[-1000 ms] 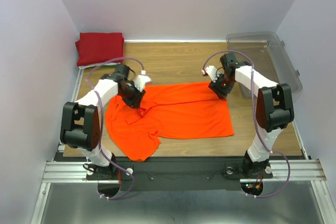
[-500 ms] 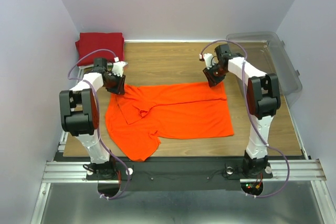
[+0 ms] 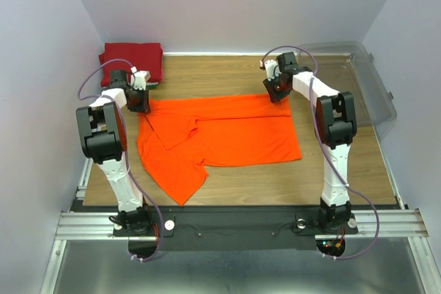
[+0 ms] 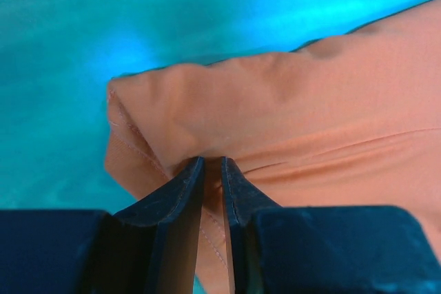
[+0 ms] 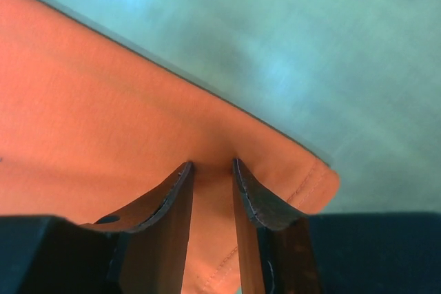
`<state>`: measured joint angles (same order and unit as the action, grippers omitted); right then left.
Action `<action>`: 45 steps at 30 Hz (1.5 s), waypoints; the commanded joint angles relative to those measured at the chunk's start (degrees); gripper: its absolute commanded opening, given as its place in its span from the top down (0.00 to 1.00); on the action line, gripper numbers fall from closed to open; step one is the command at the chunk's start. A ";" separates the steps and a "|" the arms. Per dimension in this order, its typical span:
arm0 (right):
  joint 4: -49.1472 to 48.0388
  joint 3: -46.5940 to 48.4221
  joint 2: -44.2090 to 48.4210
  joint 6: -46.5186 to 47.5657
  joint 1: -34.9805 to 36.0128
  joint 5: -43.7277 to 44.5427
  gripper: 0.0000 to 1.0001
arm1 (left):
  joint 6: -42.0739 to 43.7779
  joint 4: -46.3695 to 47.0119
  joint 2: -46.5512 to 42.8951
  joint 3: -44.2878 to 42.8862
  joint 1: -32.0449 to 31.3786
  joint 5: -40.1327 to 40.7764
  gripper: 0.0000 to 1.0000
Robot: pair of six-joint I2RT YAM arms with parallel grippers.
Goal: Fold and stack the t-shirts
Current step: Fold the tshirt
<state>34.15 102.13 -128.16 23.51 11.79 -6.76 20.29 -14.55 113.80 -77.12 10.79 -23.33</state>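
The clear bin (image 3: 377, 98) sits at the far right corner of the table (image 3: 234, 77), so take your bearings from it. Just left of the bin lies the orange t-shirt (image 3: 227, 139), spread mostly flat, with one sleeve folded over the body and its lower flap reaching toward the arm bases. The right gripper (image 3: 275, 91) is on the shirt corner nearest the bin. The wrist view shows its fingers (image 5: 169, 197) parted over the hemmed edge, orange cloth visible between them. Now the left gripper (image 3: 141, 103): it is at the far corner on the side away from the bin, its fingers (image 4: 180, 185) nearly together and biting a bunched fold of that shirt. Beyond it, well apart from the bin in the opposite far corner, a dark red t-shirt (image 3: 131, 62) lies folded.
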 commanded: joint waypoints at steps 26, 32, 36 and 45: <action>13.58 -32.65 38.06 22.98 -0.01 -11.61 0.43 | 37.87 -32.47 -35.65 11.97 -0.06 -14.20 0.43; 9.19 -42.09 41.67 27.47 -0.02 -7.56 0.46 | 42.90 -29.58 -47.25 29.29 -8.75 -4.80 0.45; 7.69 -45.34 42.37 28.61 -0.01 -7.38 0.46 | 43.25 -27.48 -49.99 37.37 -13.15 -0.14 0.45; 2.85 -49.48 42.03 29.84 0.07 -6.77 0.47 | 43.16 -25.62 -49.38 39.24 -14.13 3.20 0.45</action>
<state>40.91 52.49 -87.22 51.72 11.73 -14.11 62.54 -41.23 64.34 -37.85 -3.03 -21.93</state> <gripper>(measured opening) 0.535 0.549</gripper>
